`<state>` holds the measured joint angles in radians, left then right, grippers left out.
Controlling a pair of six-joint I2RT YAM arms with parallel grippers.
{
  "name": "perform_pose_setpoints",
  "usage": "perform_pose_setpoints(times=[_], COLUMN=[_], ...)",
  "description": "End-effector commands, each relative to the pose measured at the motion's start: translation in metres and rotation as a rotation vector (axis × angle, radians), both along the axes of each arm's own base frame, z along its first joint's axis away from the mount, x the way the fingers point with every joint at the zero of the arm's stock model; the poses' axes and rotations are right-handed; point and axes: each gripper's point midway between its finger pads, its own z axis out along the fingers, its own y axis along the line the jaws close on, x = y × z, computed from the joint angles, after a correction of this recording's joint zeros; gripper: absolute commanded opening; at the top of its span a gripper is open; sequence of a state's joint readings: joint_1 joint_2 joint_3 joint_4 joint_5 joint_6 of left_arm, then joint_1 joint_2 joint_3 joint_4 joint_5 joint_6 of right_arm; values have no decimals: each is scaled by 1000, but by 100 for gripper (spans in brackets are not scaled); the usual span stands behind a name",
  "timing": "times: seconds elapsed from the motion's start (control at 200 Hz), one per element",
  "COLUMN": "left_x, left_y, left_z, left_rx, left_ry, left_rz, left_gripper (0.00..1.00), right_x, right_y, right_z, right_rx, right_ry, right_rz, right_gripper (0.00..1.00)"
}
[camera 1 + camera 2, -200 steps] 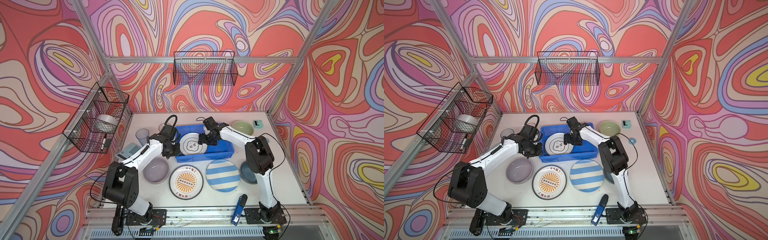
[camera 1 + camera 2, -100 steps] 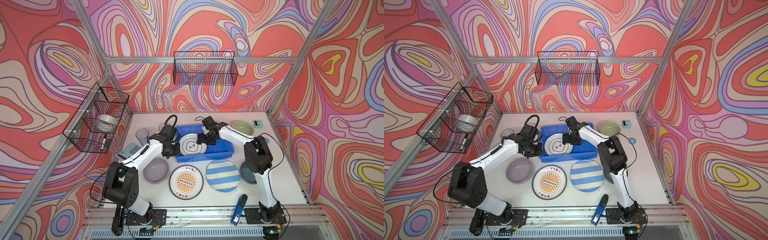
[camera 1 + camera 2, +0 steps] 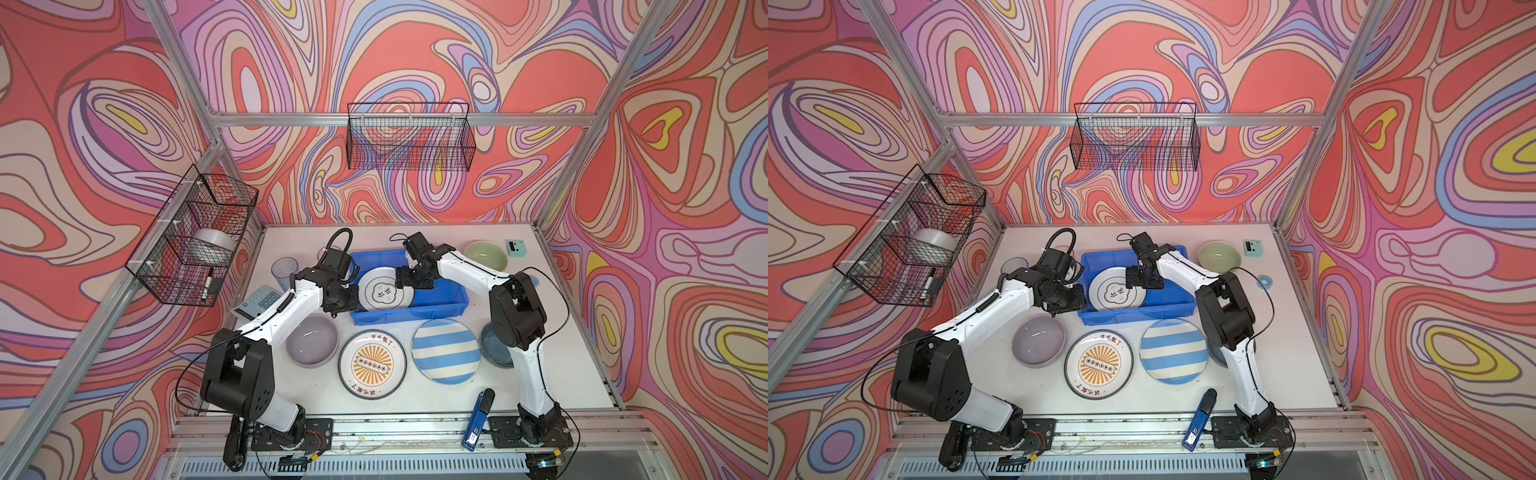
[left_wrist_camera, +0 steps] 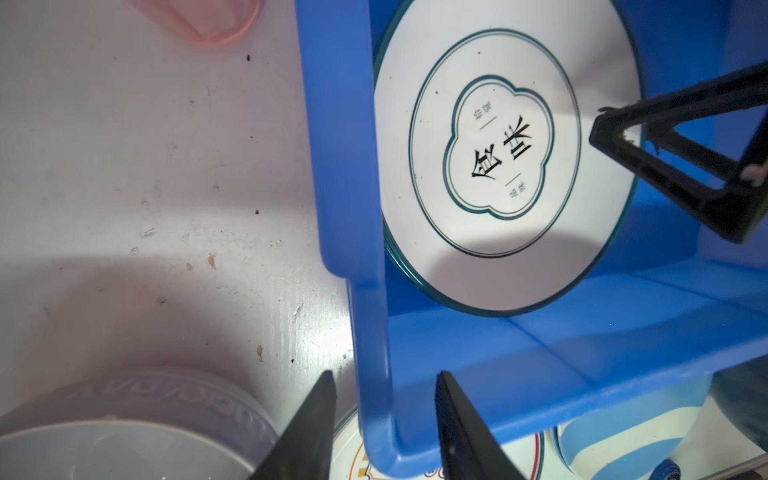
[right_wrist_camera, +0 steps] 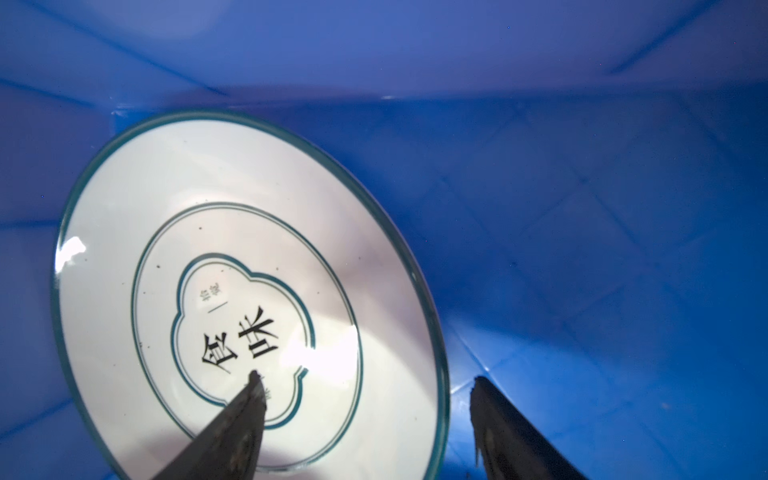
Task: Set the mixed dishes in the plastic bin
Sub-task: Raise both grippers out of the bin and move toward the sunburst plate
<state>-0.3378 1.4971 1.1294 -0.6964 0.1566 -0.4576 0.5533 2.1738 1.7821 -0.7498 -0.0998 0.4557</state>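
**One white plate binned**

On the table, the plastic bin carries the white plate in its left half. The left fingers stand apart astride its left wall; the right fingers gape wide over the plate's rim.

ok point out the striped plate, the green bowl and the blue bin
striped plate (image 3: 445, 351), in a top view, on its centre
green bowl (image 3: 485, 255), in a top view, inside its hollow
blue bin (image 3: 409, 316), in a top view, on its near outer wall
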Motion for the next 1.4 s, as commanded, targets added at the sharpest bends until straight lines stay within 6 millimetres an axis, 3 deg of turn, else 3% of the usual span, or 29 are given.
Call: perform_pose_setpoints(times=[0.0, 0.255, 0.486, 0.661, 0.821, 1.057, 1.392], left_x=[-9, -53, -93, -112, -129, -151, -167], left_y=[13, 21, 25, 26, 33, 28, 22], left_z=[25, 34, 33, 35, 20, -12, -48], left_rx=[23, 12, -48, -89, -72, -69, -50], left_ry=[-43, 19, 49, 49, 52, 78, 142], left_rz=[9, -19, 11, 52, 126, 169, 179], left_gripper=[56, 55, 47, 40, 39, 34, 22], right_x=[2, -23, -84, -138, -168, -185, -188], right_y=[-8, -4, 13, 30, 34, 36, 38], right_z=[47, 101, 124, 112, 91, 51, 5], right_rx=[-11, 105, 187, 256, 255, 243, 221], right_ry=[-98, -154, -182, -144, -115, -66, -19], right_rz=[-1, 57, 195, 307, 318, 295, 262], right_gripper=[79, 72, 67, 63, 60, 55, 51])
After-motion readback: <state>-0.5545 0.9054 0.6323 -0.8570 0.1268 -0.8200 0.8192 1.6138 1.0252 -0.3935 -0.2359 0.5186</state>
